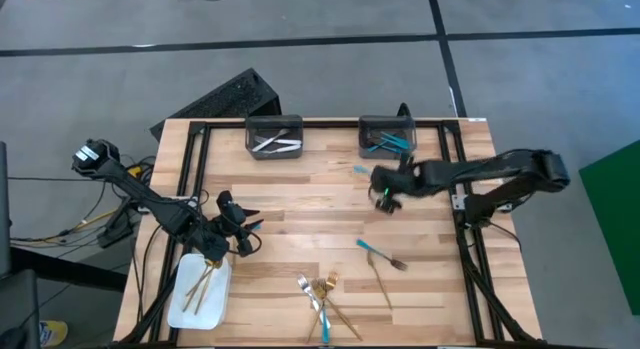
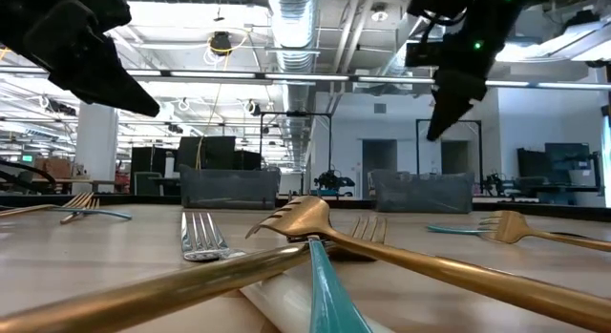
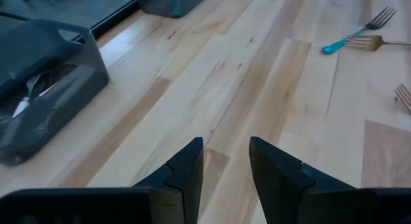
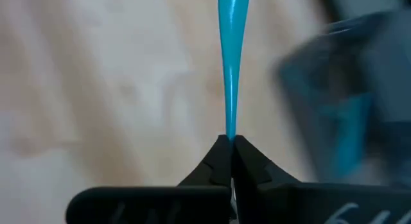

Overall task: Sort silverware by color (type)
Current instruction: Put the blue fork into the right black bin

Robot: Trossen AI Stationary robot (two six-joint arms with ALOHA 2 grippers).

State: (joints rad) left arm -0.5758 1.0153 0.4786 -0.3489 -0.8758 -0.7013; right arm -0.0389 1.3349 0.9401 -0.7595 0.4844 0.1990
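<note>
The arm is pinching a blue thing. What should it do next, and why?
Probably carry it over the right bin and let go. The right gripper is shut on a turquoise utensil, lifted off the table, and that bin already holds turquoise pieces. The left gripper waits open.

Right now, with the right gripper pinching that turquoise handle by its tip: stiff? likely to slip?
Probably stiff: the turquoise handle juts straight out from the shut right gripper. Likely slippery: it looks glossy and tapers. It may pivot, since only its narrow end is pinched.
</note>
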